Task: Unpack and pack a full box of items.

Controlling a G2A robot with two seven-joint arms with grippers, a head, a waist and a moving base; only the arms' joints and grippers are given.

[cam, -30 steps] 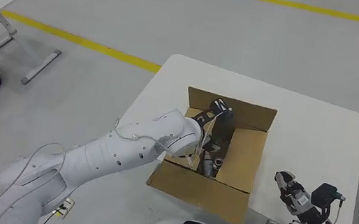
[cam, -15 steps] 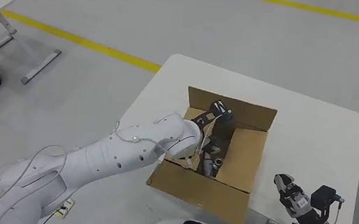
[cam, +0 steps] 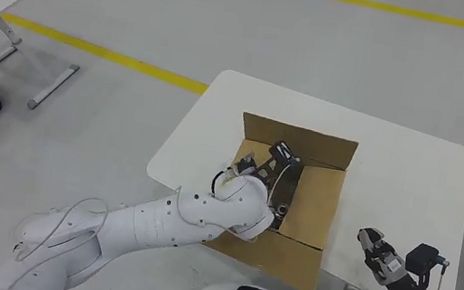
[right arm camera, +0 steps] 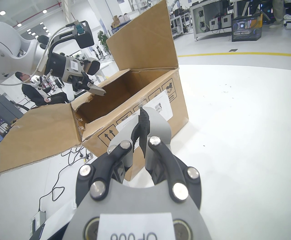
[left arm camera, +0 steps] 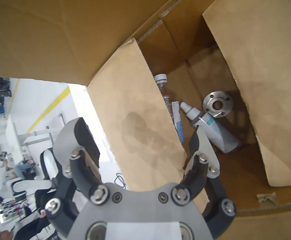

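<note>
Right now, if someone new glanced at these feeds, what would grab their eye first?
The open cardboard box on the white table, with the left hand open, poised over its mouth. On the box floor lie a round metal flange, a white tube beside it and a clear bottle. The right hand is shut, off beside the box over the table.

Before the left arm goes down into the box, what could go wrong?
1. The inner flap lies under the open left gripper; going down, a finger may catch its edge.
2. The white bottle lies close to the metal flange and a thin tube, so a grasp might pinch two things.
</note>
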